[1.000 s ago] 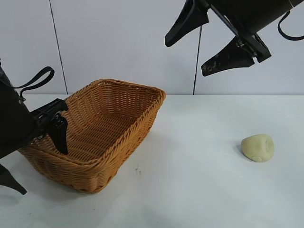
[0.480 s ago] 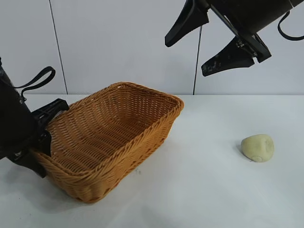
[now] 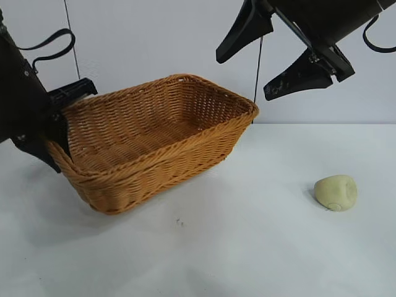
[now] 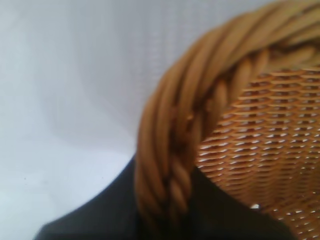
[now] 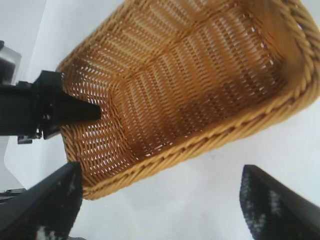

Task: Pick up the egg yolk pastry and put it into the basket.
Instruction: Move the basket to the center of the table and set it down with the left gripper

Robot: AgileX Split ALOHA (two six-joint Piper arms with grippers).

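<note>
- The left end effector (image 3: 54,137) is clamped on the basket (image 3: 154,145) at its braided rim, one finger inside the short wall and one outside; the left wrist view shows the rim (image 4: 172,150) pinched between the dark jaws
- The basket hangs tilted in that grip, its held end raised off the tabltop; whether its underside touches the white tabletop (image 3: 216,247) cannot be told; its inside is bare wicker
- The egg yolk pastry (image 3: 336,192) lies on the tabletop well apart from the basket, toward the right arm's side, touched by nothing
- The right end effector (image 3: 271,59) hangs high above the tabletop with its fingers spread wide and nothing between them; it is above the gap between basket and pastry
</note>
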